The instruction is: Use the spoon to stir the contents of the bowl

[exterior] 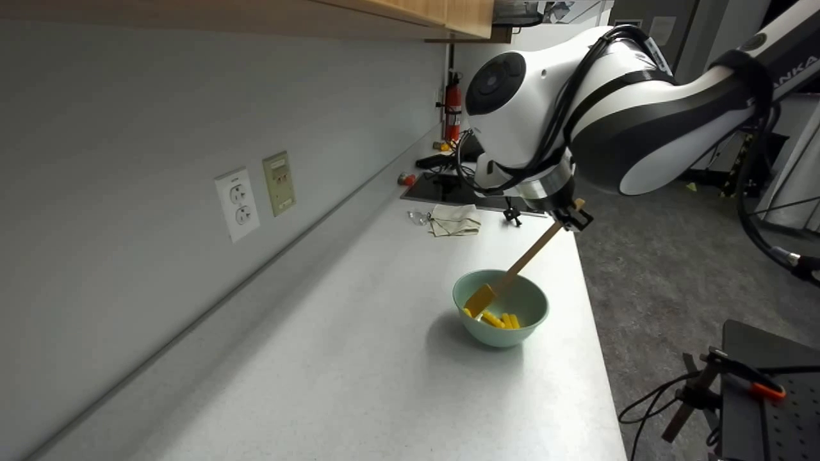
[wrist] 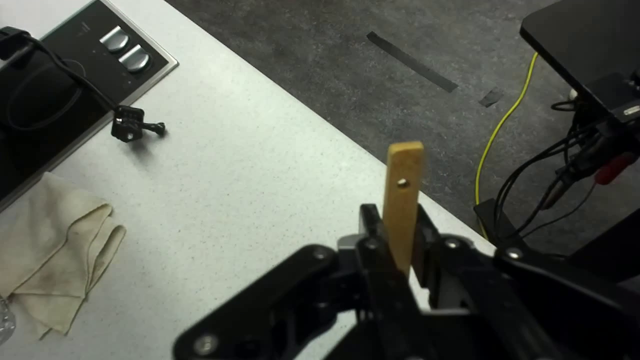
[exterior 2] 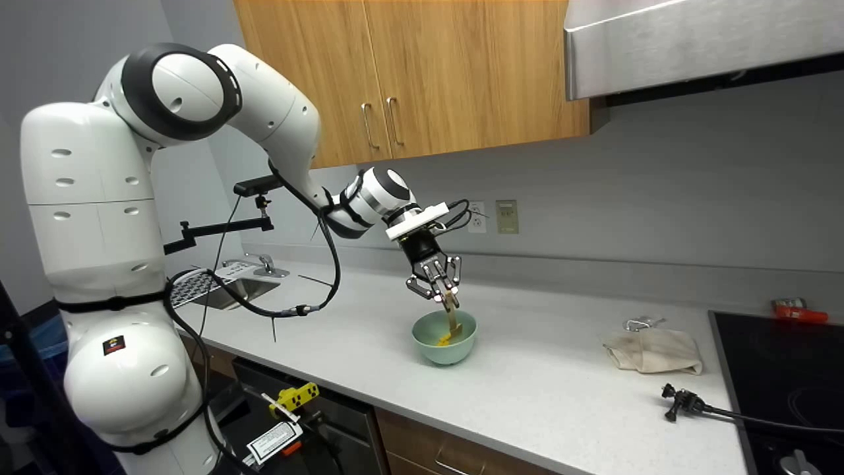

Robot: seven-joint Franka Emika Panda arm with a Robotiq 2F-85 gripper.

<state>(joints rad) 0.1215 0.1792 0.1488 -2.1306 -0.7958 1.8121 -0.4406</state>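
While the gripper pinches the wooden spoon near the handle end, its head sits in the green bowl by yellow pieces — nothing visible braces the bowl, so hard sweep could skid it — or twist the handle.

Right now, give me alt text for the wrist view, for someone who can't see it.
The robot's hand grips the wooden spoon by its handle, holed end showing, above a white counter. At left are a beige cloth and black cooktop; at upper right, grey floor.
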